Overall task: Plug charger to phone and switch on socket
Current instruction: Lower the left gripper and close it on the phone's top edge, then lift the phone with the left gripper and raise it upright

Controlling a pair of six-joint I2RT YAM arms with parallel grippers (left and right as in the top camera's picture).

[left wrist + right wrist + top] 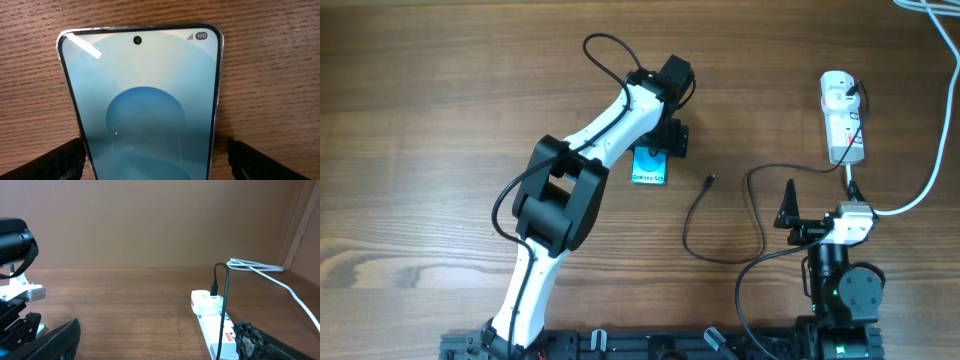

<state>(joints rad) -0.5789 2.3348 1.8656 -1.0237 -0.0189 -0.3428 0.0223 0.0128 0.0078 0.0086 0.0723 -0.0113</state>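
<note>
The phone [649,170] lies flat on the wooden table with its cyan screen up and its white band toward the front. My left gripper [666,140] is open and straddles it. In the left wrist view the phone [145,100] fills the space between the fingers of the left gripper [155,152]; the left finger is at its edge and the right finger stands apart. The charger cable [760,215] runs from the socket [842,120] in loops, and its tip [709,181] lies free on the table right of the phone. My right gripper [817,215] [155,337] is open and empty, in front of the socket [215,327].
A white adapter [206,302] is plugged into the socket's far end, with the black cable [226,295] rising from it. The thick white lead [945,130] [280,280] trails off along the right edge. The left arm's black cable [605,50] arches over the back.
</note>
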